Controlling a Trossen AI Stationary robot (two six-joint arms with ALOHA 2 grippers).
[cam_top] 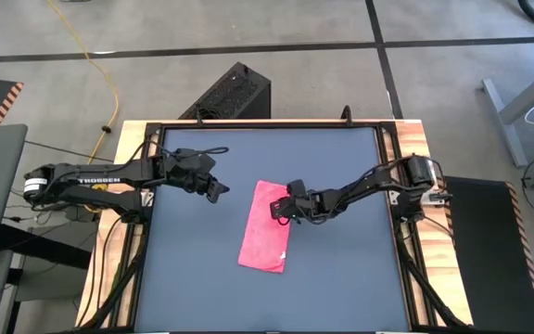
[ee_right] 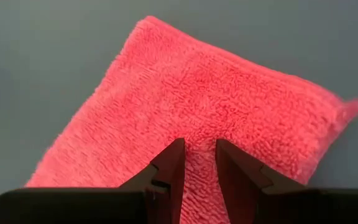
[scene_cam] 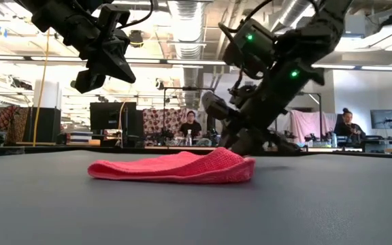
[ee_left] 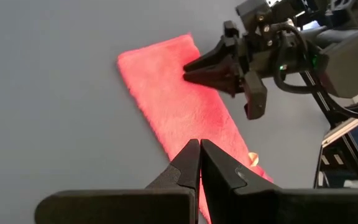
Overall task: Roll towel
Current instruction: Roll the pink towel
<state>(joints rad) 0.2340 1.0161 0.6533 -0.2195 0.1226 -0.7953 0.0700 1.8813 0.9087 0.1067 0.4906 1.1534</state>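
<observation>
Both jaws differ: the left gripper (cam_top: 215,192) is fully closed on nothing and waits raised beside the towel (cam_top: 265,239). On the right gripper (cam_top: 281,210) the fingers stand partly apart over the towel's face, near one end; whether they pinch cloth I cannot tell. It seems placed there to straighten the cloth. The pink towel lies folded flat on the grey mat (cam_top: 341,278), near its middle, not yet rolled
</observation>
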